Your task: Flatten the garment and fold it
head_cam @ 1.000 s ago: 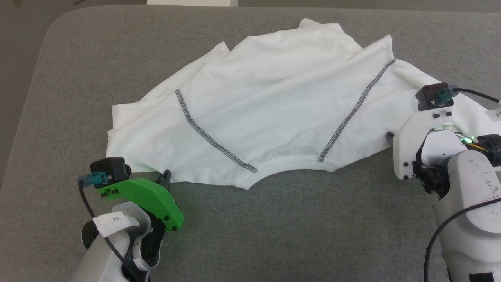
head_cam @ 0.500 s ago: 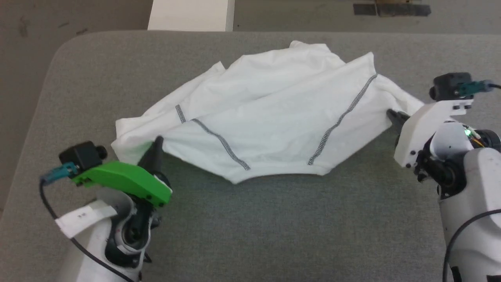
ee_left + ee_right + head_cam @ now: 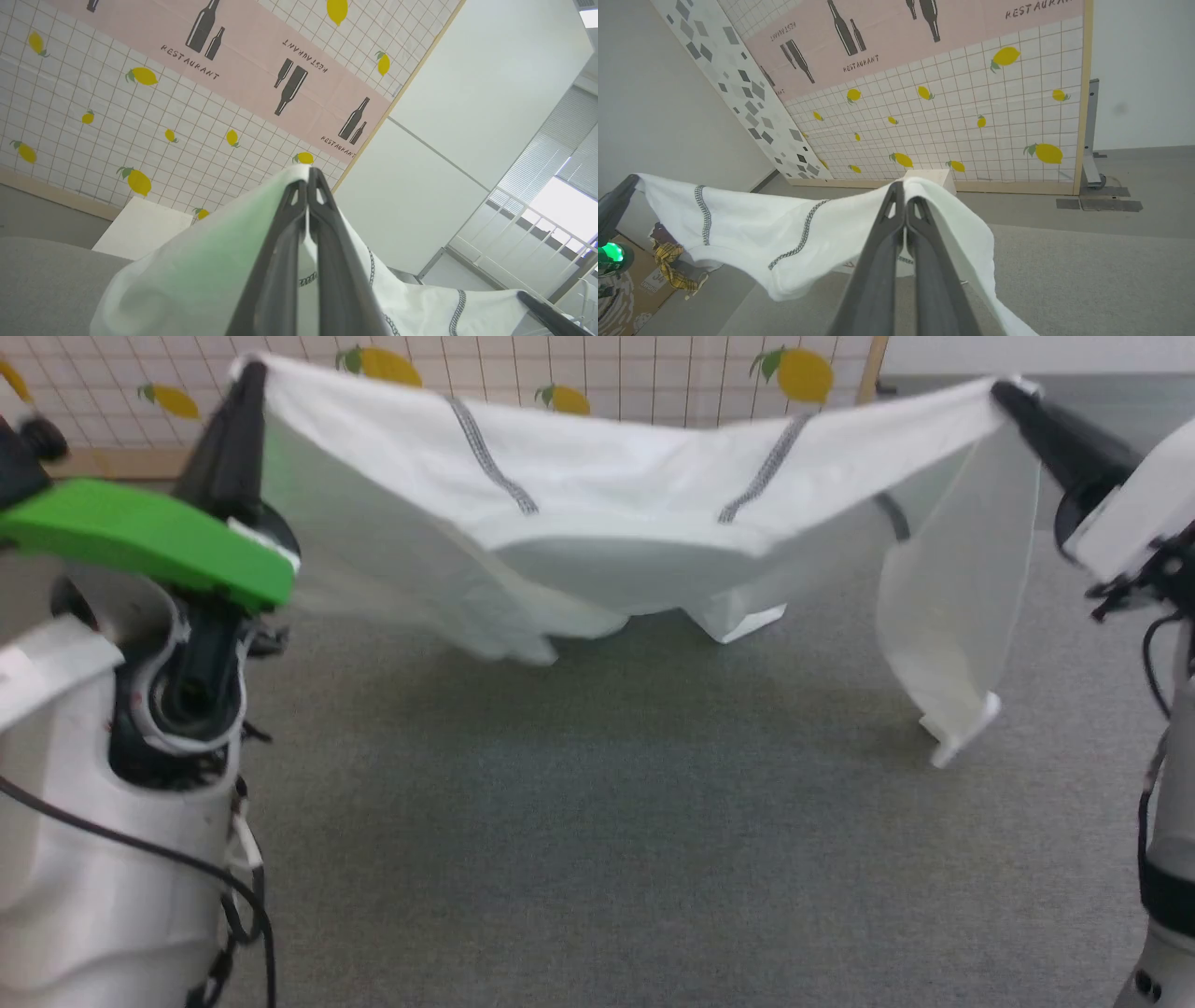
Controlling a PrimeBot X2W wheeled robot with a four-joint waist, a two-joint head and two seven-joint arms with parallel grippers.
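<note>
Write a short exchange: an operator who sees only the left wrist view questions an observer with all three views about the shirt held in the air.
Operator: My gripper pinches fabric. Does the other one grip too?
Observer: Yes. The right wrist view shows the right gripper shut on the shirt at an edge.
Operator: Is the shirt hanging clear of the table?
Observer: Not certain. In the head view a sleeve hangs from the right side down toward the table. I cannot tell whether its cuff touches.
</note>
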